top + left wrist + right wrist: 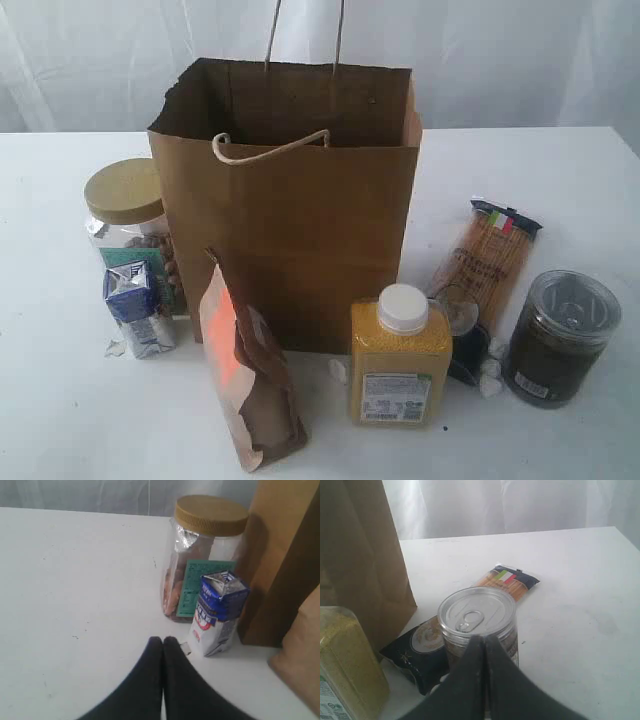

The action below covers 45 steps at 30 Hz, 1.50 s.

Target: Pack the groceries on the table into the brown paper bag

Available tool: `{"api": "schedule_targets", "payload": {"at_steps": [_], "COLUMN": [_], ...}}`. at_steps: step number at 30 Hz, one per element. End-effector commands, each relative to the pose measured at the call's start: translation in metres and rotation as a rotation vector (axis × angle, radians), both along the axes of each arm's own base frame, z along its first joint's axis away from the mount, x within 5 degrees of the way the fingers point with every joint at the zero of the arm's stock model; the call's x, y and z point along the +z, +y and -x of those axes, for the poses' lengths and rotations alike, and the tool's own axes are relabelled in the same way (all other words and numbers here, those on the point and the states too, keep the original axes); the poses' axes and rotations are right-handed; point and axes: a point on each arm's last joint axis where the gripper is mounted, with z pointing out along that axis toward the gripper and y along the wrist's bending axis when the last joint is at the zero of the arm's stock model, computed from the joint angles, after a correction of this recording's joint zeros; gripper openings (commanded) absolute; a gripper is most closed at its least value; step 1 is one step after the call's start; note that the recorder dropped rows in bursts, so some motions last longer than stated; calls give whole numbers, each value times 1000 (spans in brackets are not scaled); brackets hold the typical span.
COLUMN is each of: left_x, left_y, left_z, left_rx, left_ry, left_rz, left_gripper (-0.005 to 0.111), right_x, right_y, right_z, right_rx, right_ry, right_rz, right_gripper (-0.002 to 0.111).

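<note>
The brown paper bag (290,210) stands open and upright in the middle of the white table (560,170). To its left are the tan-lidded nut jar (125,215) and the small blue-white carton (138,308). In front stand the brown orange-labelled pouch (245,370) and the yellow white-capped bottle (400,355). On the right lie the spaghetti packet (490,255) and the dark clear-lidded jar (560,338). My left gripper (163,641) is shut and empty, just short of the carton (217,612) and nut jar (200,555). My right gripper (481,640) is shut and empty, in front of the dark jar (477,617). Neither gripper shows in the exterior view.
Small white crumpled scraps (490,375) lie between the bottle and the dark jar, and another (338,370) beside the bottle. A white curtain (520,60) hangs behind the table. The bag's far handle (305,35) stands up; the near one (270,148) droops over the rim.
</note>
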Motion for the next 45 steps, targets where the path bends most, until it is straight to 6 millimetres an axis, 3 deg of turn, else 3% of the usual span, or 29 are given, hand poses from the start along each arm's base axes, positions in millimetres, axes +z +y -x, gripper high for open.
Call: {"api": "schedule_targets", "payload": {"at_steps": [1, 5, 6, 17, 20, 23, 25, 28, 34, 38, 45], "left_x": [4, 15, 27, 139, 166, 191, 205, 217, 218, 215, 201], "left_y": [-1, 2, 2, -1, -8, -17, -23, -31, -50, -60, -64], "left_z": [0, -2, 0, 44, 47, 40, 26, -5, -89, -136, -194], "left_rx": [25, 64, 62, -84, -172, -264, -308, -337, -424, -469, -456], "left_ry": [-13, -102, -110, -111, -107, -93, -73, 14, 274, 359, 490], "left_rz": [182, 370, 414, 171, 108, 71, 65, 36, -84, -146, -260], "left_gripper": [0, 0, 0, 1, 13, 42, 66, 84, 85, 85, 97], "right_x": [-1, -1, -1, -1, -1, -1, -1, -1, -1, -1, -1], "right_y": [0, 0, 0, 0, 0, 0, 0, 0, 0, 0, 0], "right_z": [0, 0, 0, 0, 0, 0, 0, 0, 0, 0, 0], "right_rx": [2, 2, 2, 2, 2, 2, 2, 2, 2, 2, 2], "right_ry": [-3, -3, -3, -3, -3, -3, -3, -3, -3, -3, -3], "right_rz": [13, 13, 13, 11, 11, 11, 11, 11, 11, 11, 11], "right_gripper": [0, 0, 0, 0, 0, 0, 0, 0, 0, 0, 0]}}
